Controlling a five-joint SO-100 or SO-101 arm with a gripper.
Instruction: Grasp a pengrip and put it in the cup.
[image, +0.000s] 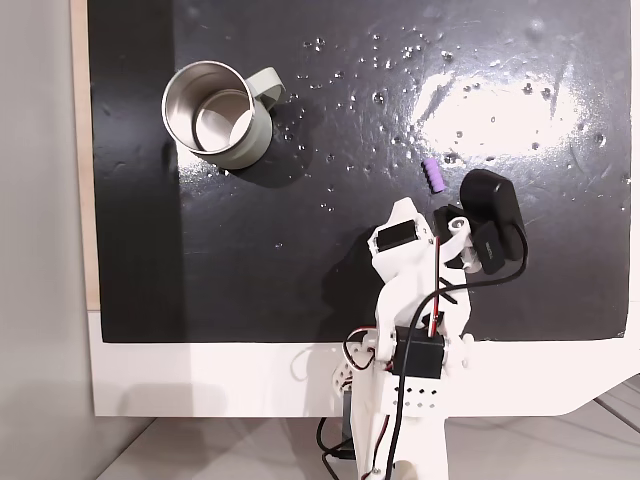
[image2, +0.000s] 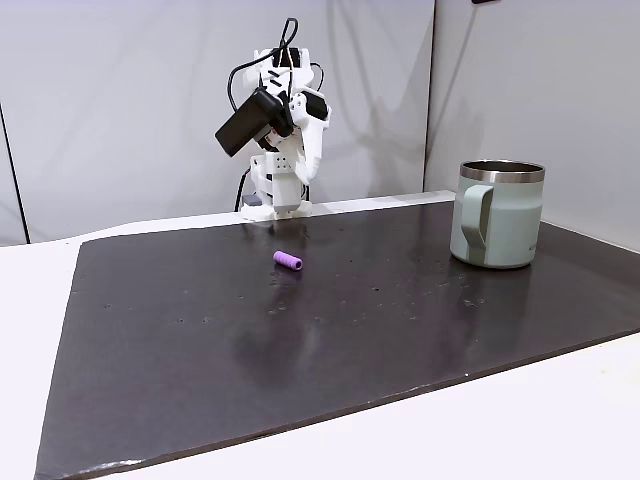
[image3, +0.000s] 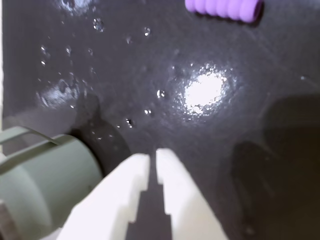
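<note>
Just ahead of the gripper (image3: 152, 159), the little purple pengrip (image3: 223, 8) lies flat on the dark mat (image3: 150, 75), and nothing is in the jaws, which sit almost together with only a thin slit between them. Off to the gripper's side stands the cup (image: 218, 113), well apart from the pengrip. To grab well, the arm should likely open the jaws wide, reach forward, come down over the pengrip's middle, and squeeze across its thin sides so it cannot roll away.
</note>
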